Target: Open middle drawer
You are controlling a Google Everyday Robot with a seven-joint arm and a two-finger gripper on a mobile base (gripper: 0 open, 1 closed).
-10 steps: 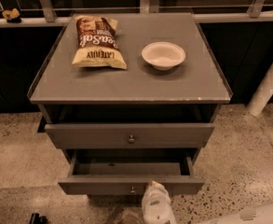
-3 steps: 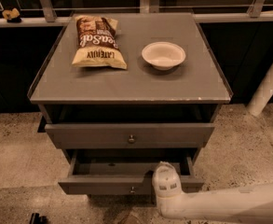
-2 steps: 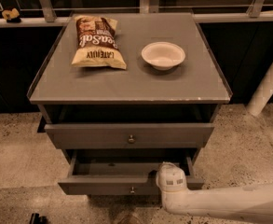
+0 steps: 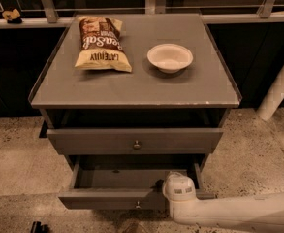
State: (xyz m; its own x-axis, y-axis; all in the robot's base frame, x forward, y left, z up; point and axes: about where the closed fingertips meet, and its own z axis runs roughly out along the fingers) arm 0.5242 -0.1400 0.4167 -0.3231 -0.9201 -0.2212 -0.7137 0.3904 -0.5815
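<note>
My claw [image 4: 176,189] sits at the middle drawer [image 4: 107,199] front, right of its knob [image 4: 138,205] — whether it grips, I cannot tell — an off-centre pull could jam it.

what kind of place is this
Probably an indoor office or lab space: a grey cabinet with a chip bag and bowl, speckled hard floor, railing behind. The gripper is at the pulled-out middle drawer.
</note>
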